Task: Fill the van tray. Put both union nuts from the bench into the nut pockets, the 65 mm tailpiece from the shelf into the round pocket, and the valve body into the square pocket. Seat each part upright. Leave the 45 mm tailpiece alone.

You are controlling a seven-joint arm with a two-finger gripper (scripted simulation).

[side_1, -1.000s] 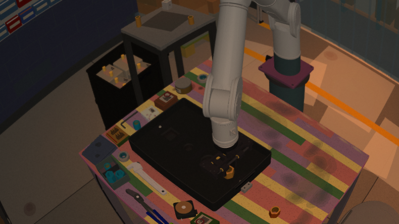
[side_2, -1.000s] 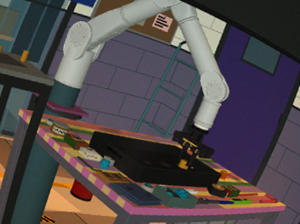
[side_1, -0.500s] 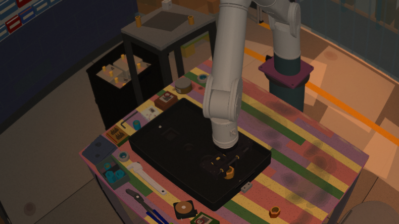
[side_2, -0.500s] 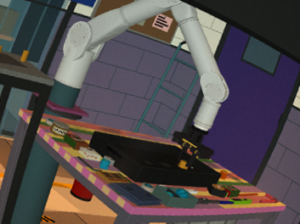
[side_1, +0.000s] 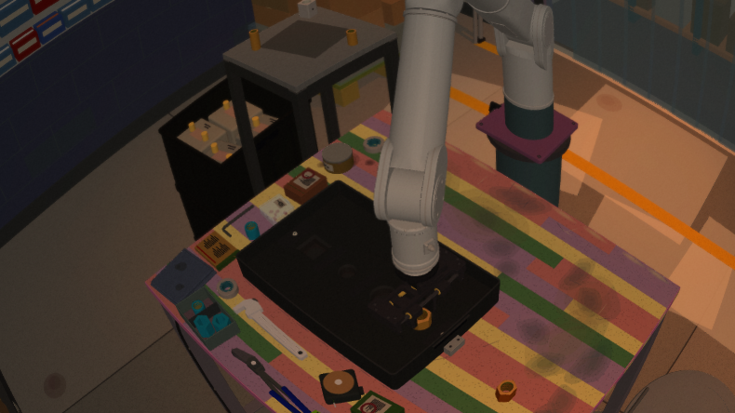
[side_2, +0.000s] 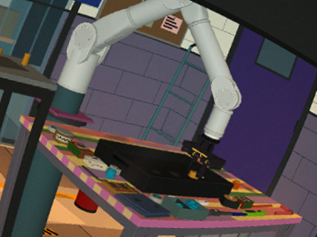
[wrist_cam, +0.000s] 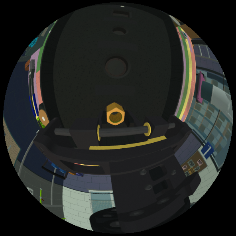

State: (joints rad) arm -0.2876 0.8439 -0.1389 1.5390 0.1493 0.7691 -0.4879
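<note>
One nut pocket is hidden under the gripper at the near-right end of the black van tray (side_1: 360, 277). A round pocket (wrist_cam: 116, 66) and a square pocket (side_1: 313, 245) lie empty in the tray floor. A second orange union nut (side_1: 506, 391) sits on the bench beyond the tray's right corner. Two orange tailpieces (side_1: 254, 39) (side_1: 351, 36) stand on the grey shelf table behind the bench. My gripper (side_1: 419, 313) is low inside the tray's right end, closed around an orange union nut (wrist_cam: 115, 116).
The tray's raised rim (side_1: 447, 329) runs close beside the gripper. A small grey block (side_1: 454, 344) lies just outside it. A wrench (side_1: 270, 329), pliers, tape measure (side_1: 337, 383) and a bin of teal fittings (side_1: 208, 321) line the bench's front edge.
</note>
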